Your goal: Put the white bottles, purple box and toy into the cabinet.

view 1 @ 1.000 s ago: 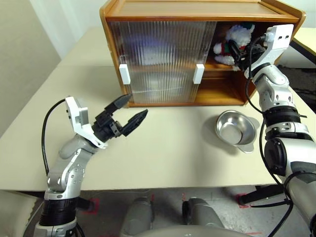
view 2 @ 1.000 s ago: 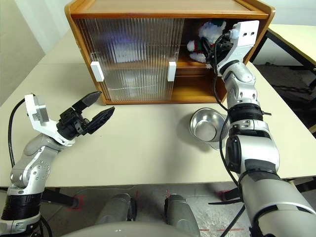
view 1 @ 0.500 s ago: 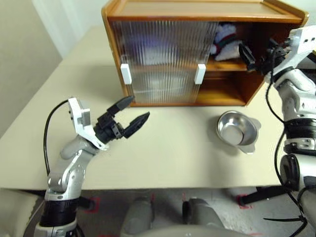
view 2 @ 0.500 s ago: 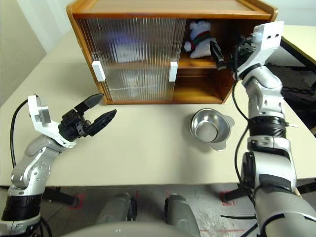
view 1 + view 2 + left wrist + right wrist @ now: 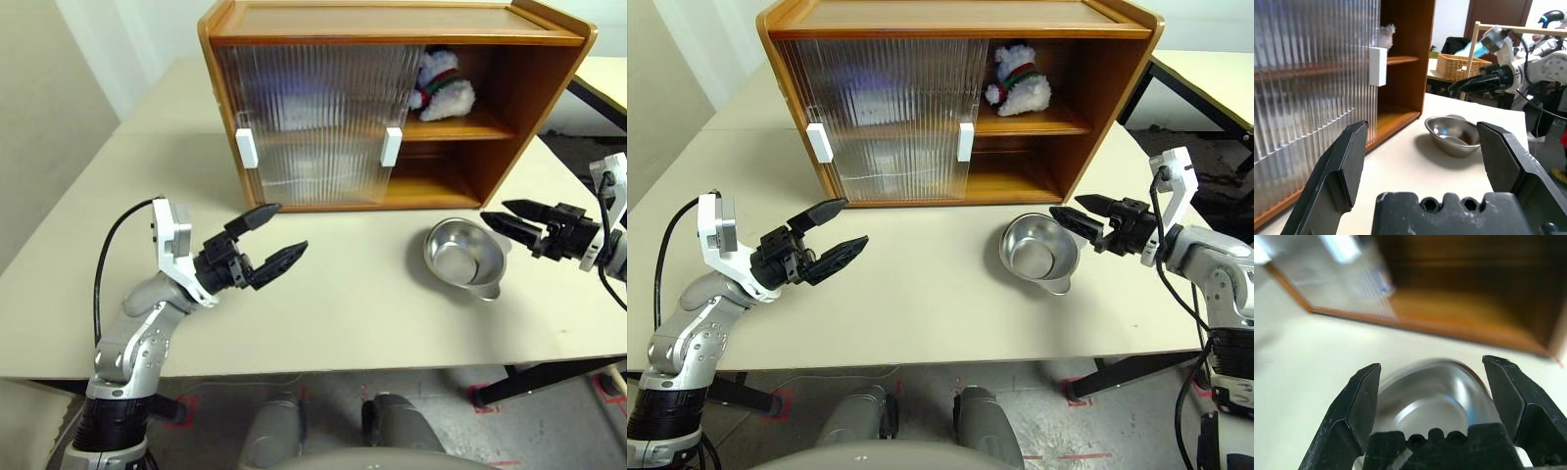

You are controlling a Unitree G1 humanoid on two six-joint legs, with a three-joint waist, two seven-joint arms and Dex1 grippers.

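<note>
So the toy (image 5: 443, 86) was sitting on the cabinet's (image 5: 392, 20) upper shelf, in the open right half. Behind the ribbed doors I could only make out blurry pale shapes, so I couldn't tell whether the bottles and box were in. Looked like the wrap-up stage to me; next I'd probably go for the bowl. Right tool (image 5: 517, 219) hung wide and empty over the steel bowl (image 5: 463, 257), left tool (image 5: 269, 237) wide, empty, above the worktop (image 5: 353, 313).

head stereo pair: high, facing forward-down over table (image 5: 343, 304) toward cabinet (image 5: 392, 98). left wrist view: low, near tabletop, facing steel bowl (image 5: 1459, 142). right wrist view: close above same bowl.
</note>
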